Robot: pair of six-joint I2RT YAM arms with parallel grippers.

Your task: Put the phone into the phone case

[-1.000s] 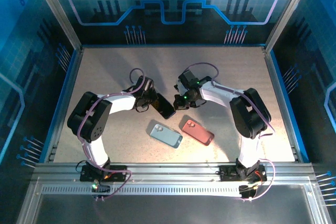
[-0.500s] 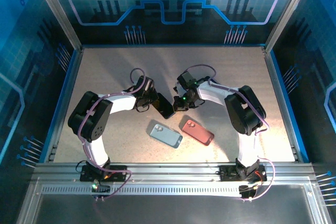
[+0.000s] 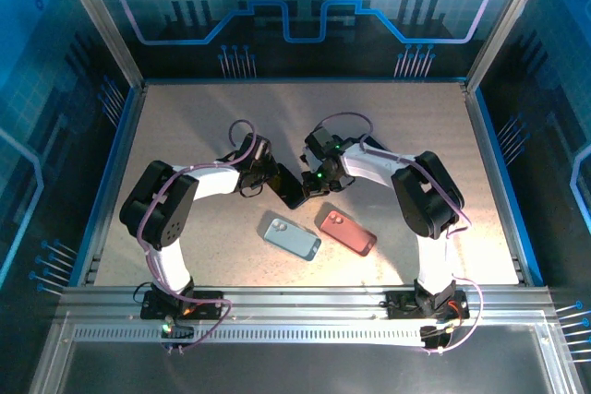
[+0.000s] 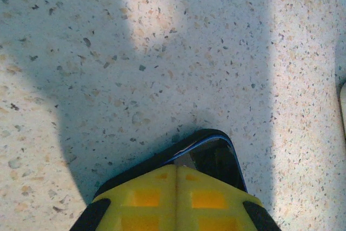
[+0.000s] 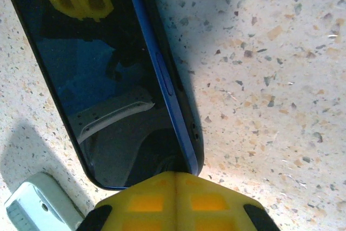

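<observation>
A dark phone with a blue frame lies mid-table inside a black case, tilted in it, with one blue side raised above the case rim. My left gripper is shut, and its yellow fingertips rest on the phone's corner, where the black rim curves around it. My right gripper is shut too, its fingertips against the other end of the phone's glass. The left fingers are reflected in that glass.
A light blue case and a red case lie on the speckled tabletop nearer the arm bases. The blue case's corner shows beside the right fingers. Blue-edged walls fence the table.
My right gripper has come down a little, closer onto the phone's end. The left gripper and the phone have barely moved.
</observation>
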